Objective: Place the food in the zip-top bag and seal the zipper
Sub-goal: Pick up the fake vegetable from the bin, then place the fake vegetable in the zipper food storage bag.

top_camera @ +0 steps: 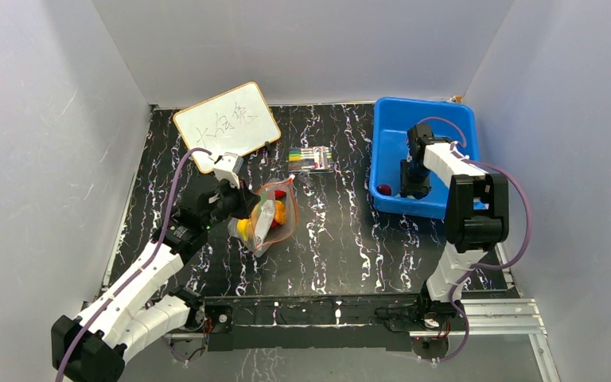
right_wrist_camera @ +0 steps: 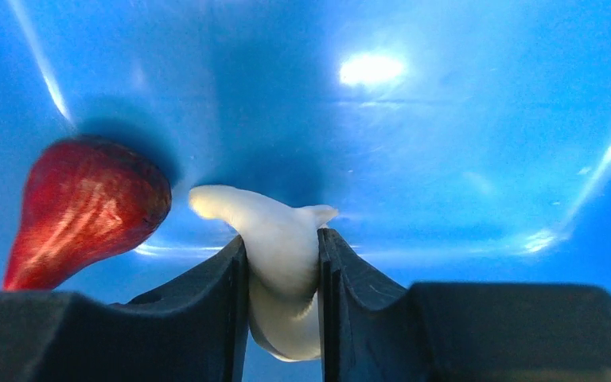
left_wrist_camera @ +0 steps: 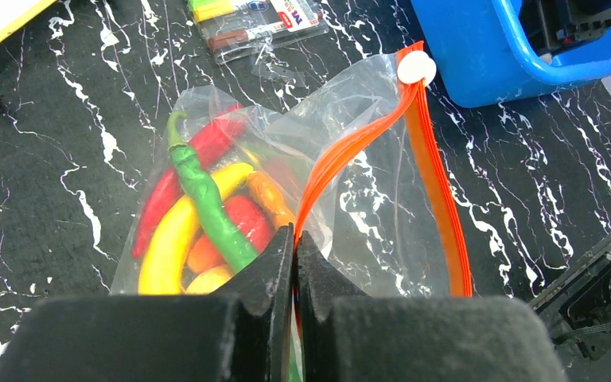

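while left jaws clamp zipper (left_wrist_camera: 348,151), strip running away from them, right jaws grip white piece (right_wrist_camera: 280,255) lengthwise.

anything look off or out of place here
Nothing spilled or damaged. The zip-top bag is open, its zipper pinched in the left gripper. Only stragglers: a red piece and a white piece in the blue tub, the right gripper closed on the white one.
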Controlling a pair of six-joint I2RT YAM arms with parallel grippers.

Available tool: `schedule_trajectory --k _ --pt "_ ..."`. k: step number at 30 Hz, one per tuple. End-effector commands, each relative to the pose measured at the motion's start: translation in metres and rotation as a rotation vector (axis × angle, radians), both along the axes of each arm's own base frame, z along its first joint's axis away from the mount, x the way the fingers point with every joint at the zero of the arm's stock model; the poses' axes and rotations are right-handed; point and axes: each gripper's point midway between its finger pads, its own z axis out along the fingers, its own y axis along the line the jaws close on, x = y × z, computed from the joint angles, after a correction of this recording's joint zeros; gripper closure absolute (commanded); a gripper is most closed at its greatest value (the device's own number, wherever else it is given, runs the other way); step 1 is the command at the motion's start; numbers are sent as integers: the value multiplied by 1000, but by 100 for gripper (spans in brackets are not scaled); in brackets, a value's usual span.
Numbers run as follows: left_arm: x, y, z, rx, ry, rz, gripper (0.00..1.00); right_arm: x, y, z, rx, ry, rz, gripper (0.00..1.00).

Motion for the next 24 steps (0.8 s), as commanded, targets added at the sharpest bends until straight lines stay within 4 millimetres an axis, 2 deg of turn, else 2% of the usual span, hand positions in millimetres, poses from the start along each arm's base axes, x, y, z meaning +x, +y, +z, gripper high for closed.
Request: schedule_trajectory --k 1,8,17,19,22,24 --pt "2 1 25 -18 -58 4 100 48 -16 57 -83 -288 -57 81" --pt "-2 3 24 -6 -37 10 100 60 -26 101 -130 -432 -93 84" --pt "-6 2 33 -32 -28 9 100 59 -15 144 -66 -515 -70 84" --pt "-5 0 38 -35 -26 -2 100 54 -8 154 -28 -524 -63 84" --pt "-3 -2 49 -51 -24 4 100 42 8 184 57 -594 -41 83" --pt "-5 -7 59 -96 -27 -4 100 28 42 212 169 -646 27 83"
